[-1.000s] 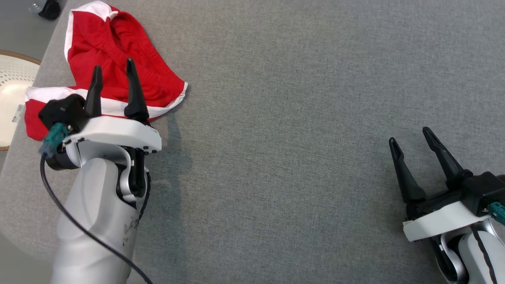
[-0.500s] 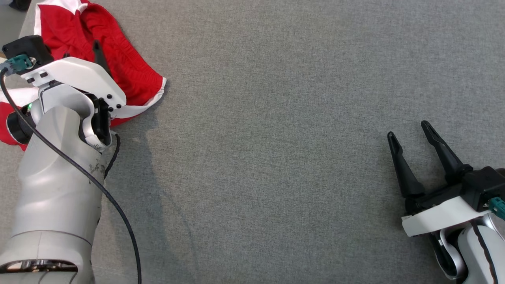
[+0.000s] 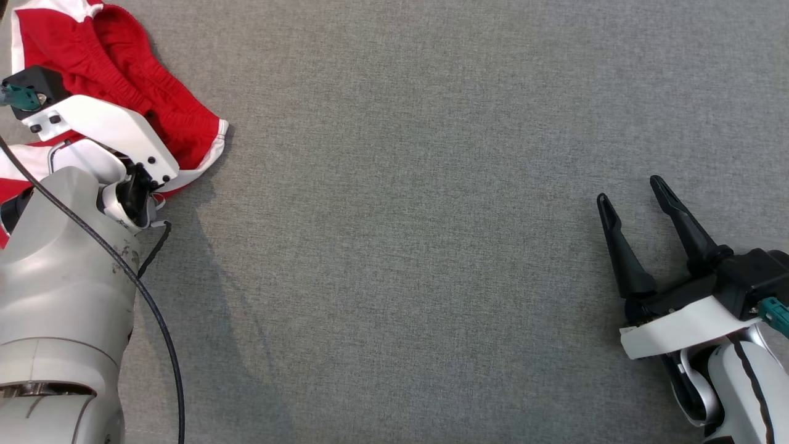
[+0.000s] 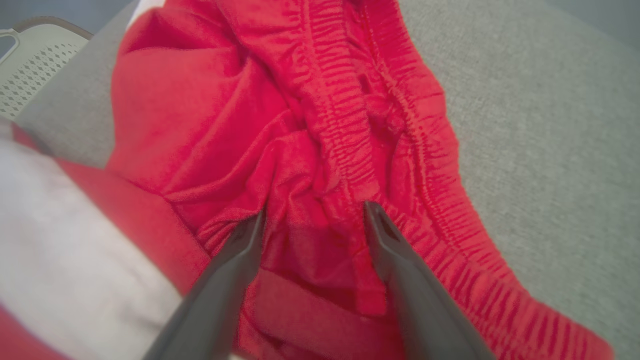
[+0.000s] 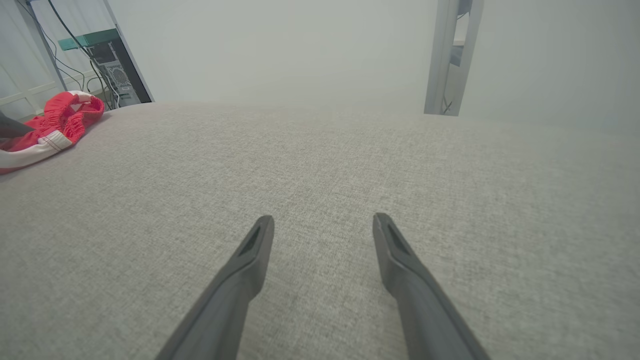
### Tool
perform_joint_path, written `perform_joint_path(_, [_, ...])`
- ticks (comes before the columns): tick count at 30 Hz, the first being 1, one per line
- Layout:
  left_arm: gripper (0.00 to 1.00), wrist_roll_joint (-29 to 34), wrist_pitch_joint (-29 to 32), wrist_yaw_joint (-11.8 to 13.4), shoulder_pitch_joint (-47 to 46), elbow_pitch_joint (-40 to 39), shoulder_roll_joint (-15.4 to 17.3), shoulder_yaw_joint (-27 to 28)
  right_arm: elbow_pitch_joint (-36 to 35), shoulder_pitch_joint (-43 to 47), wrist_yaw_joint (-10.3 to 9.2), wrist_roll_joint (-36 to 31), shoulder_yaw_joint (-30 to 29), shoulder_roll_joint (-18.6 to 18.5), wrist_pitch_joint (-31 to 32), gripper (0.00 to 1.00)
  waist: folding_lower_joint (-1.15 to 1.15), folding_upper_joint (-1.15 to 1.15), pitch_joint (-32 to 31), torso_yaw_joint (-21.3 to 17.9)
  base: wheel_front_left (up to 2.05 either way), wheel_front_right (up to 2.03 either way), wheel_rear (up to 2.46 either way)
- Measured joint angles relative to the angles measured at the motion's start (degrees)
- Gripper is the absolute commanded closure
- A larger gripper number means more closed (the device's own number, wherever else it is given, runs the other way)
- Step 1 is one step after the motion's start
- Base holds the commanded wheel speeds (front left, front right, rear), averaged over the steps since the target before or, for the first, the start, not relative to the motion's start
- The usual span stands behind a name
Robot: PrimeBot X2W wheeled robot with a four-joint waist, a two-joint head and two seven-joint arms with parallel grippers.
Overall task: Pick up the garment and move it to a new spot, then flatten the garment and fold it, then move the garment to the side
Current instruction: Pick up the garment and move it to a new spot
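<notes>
Right now the left gripper [image 4: 315,212] stands open, its two dark fingers spread with a clear gap between the tips. The garment [image 4: 320,125], red shorts with white bands, lies directly under and ahead of it. A bunched fold of red cloth and part of the gathered waistband [image 4: 345,125] sit between the two tips. The tips look to be at the cloth, though I cannot tell whether they press into it. In the left wrist view the waistband runs on past the right-hand finger, and a broad white band [image 4: 65,250] lies beside the other finger. Farther out from the tips, past the red cloth, is the grey fabric surface [image 4: 540,125] that the garment rests on.

In the head view the left arm's white wrist mount [image 3: 105,126] lies over the garment [image 3: 123,68] and hides the fingers. Red cloth shows beyond the mount and on both sides of it.

The right gripper [image 3: 630,190] is open too, fingers apart with only grey surface between them. The garment is well apart from it, far off to its left. In the right wrist view it shows small at the left edge [image 5: 55,125], a long way from that gripper [image 5: 323,219].
</notes>
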Motion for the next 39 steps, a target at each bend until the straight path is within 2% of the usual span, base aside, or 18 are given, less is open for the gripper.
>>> perform_joint_path(1, [0.20,0.00,0.10,-0.35,-0.06,0.22,0.13,-0.09,0.00,-0.01,0.00,0.00,-0.05,0.11,0.00,0.00,0.00,0.00,0.00,-0.21,0.00,0.00,0.00])
perform_joint_path(2, [0.89,0.02,-0.24,-0.73,-0.05,0.34,0.35,-0.26,0.00,-0.01,0.00,0.01,-0.13,0.18,0.00,0.00,0.00,0.00,-0.01,-0.40,0.00,0.00,0.00])
perform_joint_path(3, [1.00,-0.01,-1.27,-0.88,-0.01,0.47,0.59,-0.16,0.01,-0.02,0.00,0.01,-0.14,0.26,0.00,0.00,0.00,0.00,-0.02,-0.56,0.00,0.00,0.00])
perform_joint_path(6, [1.00,-0.09,-4.39,-1.37,0.68,0.52,0.40,-0.09,0.18,-0.06,0.00,0.01,-0.09,0.73,0.01,0.00,0.00,0.00,-0.35,-0.95,0.00,0.00,0.00])
perform_joint_path(14, [1.00,-2.03,-17.52,-6.01,3.97,-0.47,-0.45,1.31,0.93,0.12,0.00,0.35,0.09,2.40,0.01,0.00,0.00,0.00,-2.70,-1.53,0.00,0.00,0.00])
perform_joint_path(20, [1.00,-1.32,-24.09,-7.75,5.83,-2.31,0.54,0.64,1.51,0.71,0.00,0.52,-0.08,4.23,0.02,0.00,0.00,0.00,-5.76,-2.40,0.00,0.00,0.00])
perform_joint_path(26, [1.00,-0.26,-25.22,-9.00,8.65,-5.60,0.82,0.00,2.16,2.57,0.00,0.53,-0.73,5.80,0.02,0.00,0.00,0.00,-9.21,-3.48,0.00,0.00,0.00])
perform_joint_path(31, [1.00,1.13,-25.40,-9.90,11.92,-11.41,0.32,-0.63,2.80,4.64,0.00,0.53,-1.35,7.44,0.02,0.00,0.00,0.00,-13.22,-5.13,0.00,0.00,0.00])
perform_joint_path(39, [1.00,2.26,-24.52,-11.11,18.81,-20.57,-2.07,-3.66,3.31,7.45,0.00,0.40,-2.37,8.99,0.02,0.00,0.00,0.00,-19.08,-9.35,0.00,0.00,0.00])
